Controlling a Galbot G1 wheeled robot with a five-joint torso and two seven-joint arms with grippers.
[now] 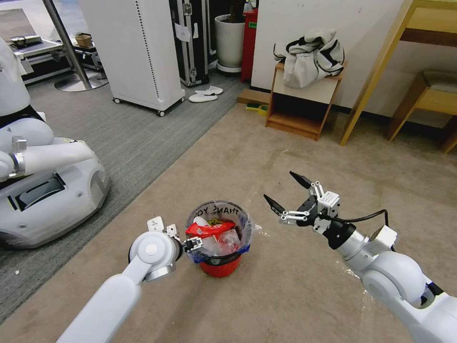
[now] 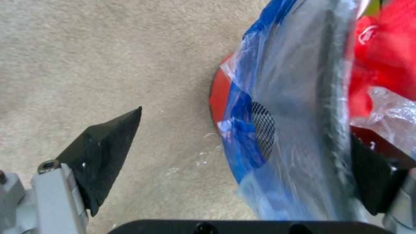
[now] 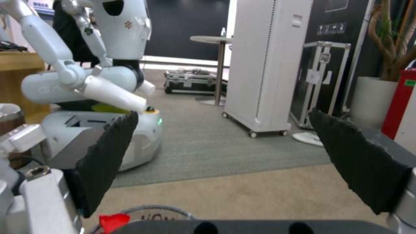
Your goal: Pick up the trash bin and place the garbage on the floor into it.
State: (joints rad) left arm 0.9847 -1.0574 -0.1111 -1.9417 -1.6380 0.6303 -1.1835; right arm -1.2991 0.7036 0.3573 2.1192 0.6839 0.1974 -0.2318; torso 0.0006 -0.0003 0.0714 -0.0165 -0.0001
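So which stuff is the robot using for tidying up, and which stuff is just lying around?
For the job: the trash bin full of garbage, the left gripper open around its rim, the open right gripper above the floor.

Just lying around: white slippers, bundled cloth on a wooden stand, another robot.

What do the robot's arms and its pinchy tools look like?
Both arms are smooth, glossy white tubes with round silver-grey joints. The right tool has two pointed black fingertips on silvery metal links, a white boxy block behind them, a black wrist collar and a thin black cable looping out. The left tool has the same silvery links and dark, rough-textured triangular pads.
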